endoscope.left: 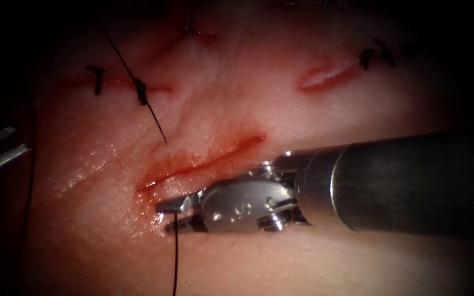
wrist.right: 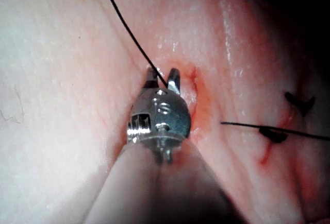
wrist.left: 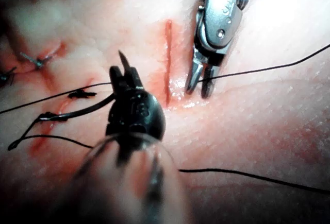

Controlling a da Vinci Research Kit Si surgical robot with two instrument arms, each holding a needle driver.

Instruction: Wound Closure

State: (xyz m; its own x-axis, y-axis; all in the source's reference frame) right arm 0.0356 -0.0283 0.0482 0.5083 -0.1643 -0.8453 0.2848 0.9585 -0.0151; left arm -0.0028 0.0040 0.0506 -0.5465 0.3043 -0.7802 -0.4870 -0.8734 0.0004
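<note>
Lying just below the lower-left end of the open cut (endoscope.left: 204, 161) in the tissue (endoscope.left: 314, 268), the right tool (endoscope.left: 172, 215) is seen with jaws slightly parted and the thread (endoscope.left: 175, 257) running between them; whether it is gripped cannot be told. In the left wrist view the left tool (wrist.left: 125, 69) is seen left of the cut, jaws close together around a slim dark point, possibly the needle; this cannot be confirmed. Risk is judged: thread slipping from loose jaws, or snagging on the finished stitch (endoscope.left: 141, 90).
</note>
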